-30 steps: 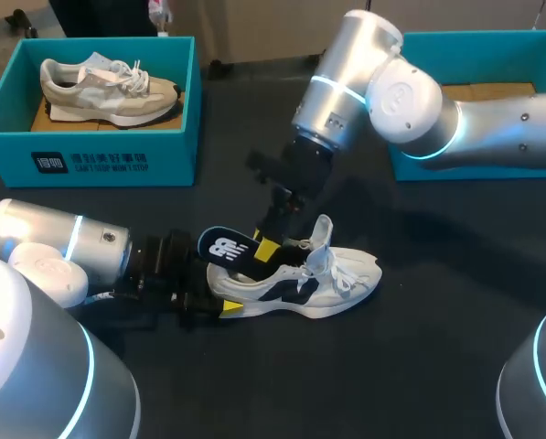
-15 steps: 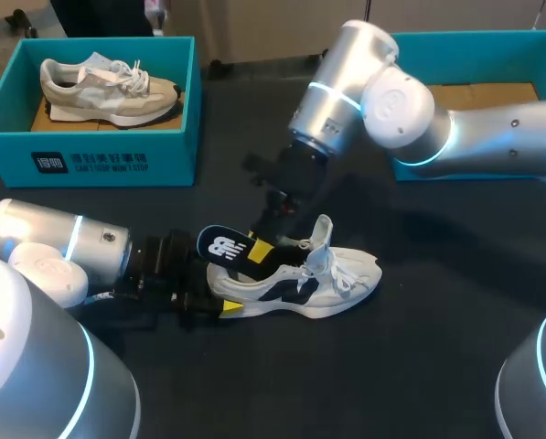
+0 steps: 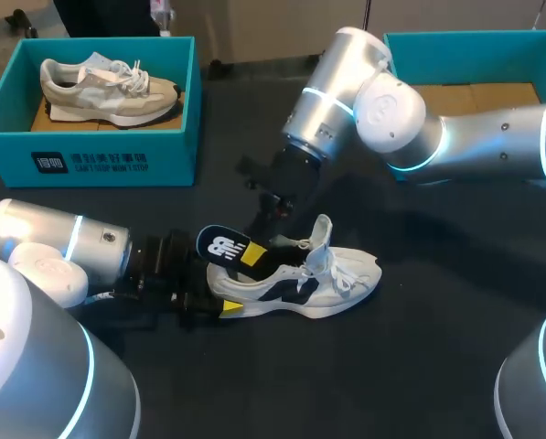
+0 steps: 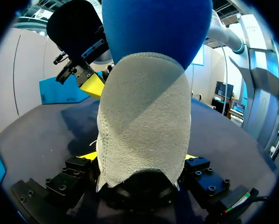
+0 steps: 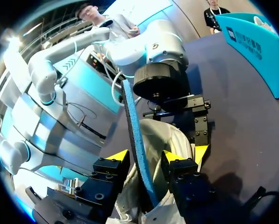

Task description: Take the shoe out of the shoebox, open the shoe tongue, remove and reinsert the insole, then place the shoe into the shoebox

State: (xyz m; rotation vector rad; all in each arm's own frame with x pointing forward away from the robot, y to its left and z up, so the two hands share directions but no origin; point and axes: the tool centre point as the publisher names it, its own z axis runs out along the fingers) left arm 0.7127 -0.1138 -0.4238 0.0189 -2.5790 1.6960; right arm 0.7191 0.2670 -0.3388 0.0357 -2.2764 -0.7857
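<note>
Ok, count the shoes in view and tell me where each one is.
2. A beige shoe lies in the left shoebox; a white shoe lies on the table, heel between the left fingers. The right arm hides part of the right shoebox.

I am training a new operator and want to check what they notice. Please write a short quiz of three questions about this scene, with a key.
1. True or false: the white shoe lies inside a shoebox.
2. What does the left gripper clamp? A) the white shoe's heel B) its laces C) the beige shoe
3. Fill in: the insole stands up between the open fingers of the ___ gripper.
Key: 1 false, it lies on the table; 2 A; 3 right gripper.
</note>
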